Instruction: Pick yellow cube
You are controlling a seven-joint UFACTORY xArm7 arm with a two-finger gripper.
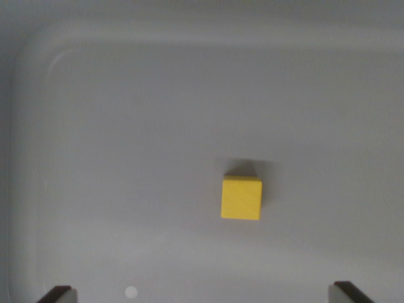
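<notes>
A yellow cube rests on the pale grey floor of a shallow tray, a little to the wrist view's right of centre. My gripper hangs above the tray, and only its two dark fingertips show at the bottom corners of the picture. The fingers stand wide apart with nothing between them, so the gripper is open. The cube lies ahead of the fingertips, apart from both, closer to the right one.
The tray's rounded rim curves along the top and the wrist view's left. A small white spot marks the tray floor near the left fingertip.
</notes>
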